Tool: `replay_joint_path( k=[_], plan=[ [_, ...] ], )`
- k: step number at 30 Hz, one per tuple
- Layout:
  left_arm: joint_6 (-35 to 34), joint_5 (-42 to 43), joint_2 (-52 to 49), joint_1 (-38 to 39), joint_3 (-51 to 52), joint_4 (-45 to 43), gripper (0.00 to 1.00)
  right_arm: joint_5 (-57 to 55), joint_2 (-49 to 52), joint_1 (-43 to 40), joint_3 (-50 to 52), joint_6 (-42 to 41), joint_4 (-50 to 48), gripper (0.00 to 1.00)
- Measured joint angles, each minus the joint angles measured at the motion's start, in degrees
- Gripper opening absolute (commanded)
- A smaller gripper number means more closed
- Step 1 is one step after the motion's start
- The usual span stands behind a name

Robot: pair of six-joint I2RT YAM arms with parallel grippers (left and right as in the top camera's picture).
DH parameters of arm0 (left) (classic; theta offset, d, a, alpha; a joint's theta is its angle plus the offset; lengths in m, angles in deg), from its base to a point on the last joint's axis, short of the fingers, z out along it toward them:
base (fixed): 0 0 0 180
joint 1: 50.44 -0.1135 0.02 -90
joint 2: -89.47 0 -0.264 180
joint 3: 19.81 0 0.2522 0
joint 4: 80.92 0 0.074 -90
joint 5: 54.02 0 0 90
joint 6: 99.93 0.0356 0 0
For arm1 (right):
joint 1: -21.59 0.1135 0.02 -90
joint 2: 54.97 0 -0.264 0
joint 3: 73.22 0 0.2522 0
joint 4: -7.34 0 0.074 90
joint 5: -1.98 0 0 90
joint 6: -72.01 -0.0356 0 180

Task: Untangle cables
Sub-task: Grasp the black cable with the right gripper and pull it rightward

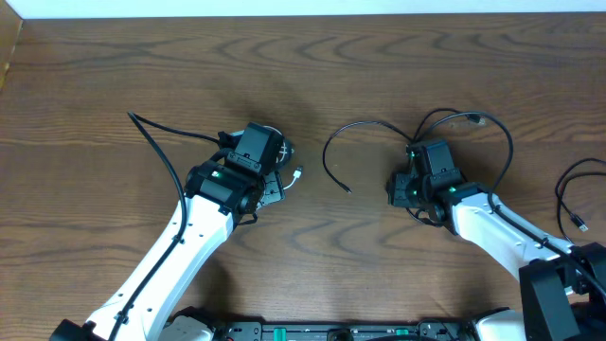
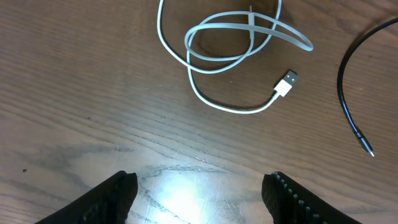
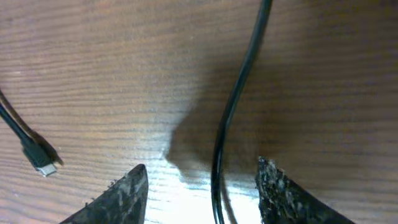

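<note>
The white cable (image 2: 200,96) lies loosely looped on the table with its USB plug (image 2: 286,84) free; in the overhead view (image 1: 297,173) it shows just right of the left arm's wrist. My left gripper (image 2: 199,180) is open and empty, just short of it, over bare wood. The black cable (image 1: 369,124) arcs across the middle, its free tip (image 1: 347,189) apart from the white cable. My right gripper (image 3: 202,169) is open, low over the table, with the black cable (image 3: 239,81) running between its fingers. A small plug end (image 3: 43,165) lies to its left.
Thicker black arm wires trail at the left (image 1: 151,137) and at the right edge (image 1: 568,189). The table's far edge (image 1: 303,17) meets a white wall. The black cable's tip also shows in the left wrist view (image 2: 369,152).
</note>
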State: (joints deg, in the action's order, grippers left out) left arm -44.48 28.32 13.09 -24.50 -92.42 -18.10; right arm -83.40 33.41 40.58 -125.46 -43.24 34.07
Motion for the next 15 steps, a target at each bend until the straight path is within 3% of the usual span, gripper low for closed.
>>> replay_joint_path(
  k=[3, 6, 9, 11, 15],
  plan=[
    [0.0, 0.0, 0.0, 0.0, 0.0, 0.0, 0.70, 0.0, 0.0, 0.0, 0.7, -0.1, 0.0, 0.50],
    [0.0, 0.0, 0.0, 0.0, 0.0, 0.0, 0.70, -0.1, -0.1, 0.0, 1.3, -0.3, -0.2, 0.40],
    [0.0, 0.0, 0.0, 0.0, 0.0, 0.0, 0.70, 0.0, -0.2, 0.0, 1.7, -0.5, -0.3, 0.20],
    [0.0, 0.0, 0.0, 0.0, 0.0, 0.0, 0.70, 0.7, -0.2, 0.3, 2.1, -0.9, -0.4, 0.01],
    [0.0, 0.0, 0.0, 0.0, 0.0, 0.0, 0.70, 1.6, -0.2, 2.0, 2.5, -1.8, -1.2, 0.01]
  ],
)
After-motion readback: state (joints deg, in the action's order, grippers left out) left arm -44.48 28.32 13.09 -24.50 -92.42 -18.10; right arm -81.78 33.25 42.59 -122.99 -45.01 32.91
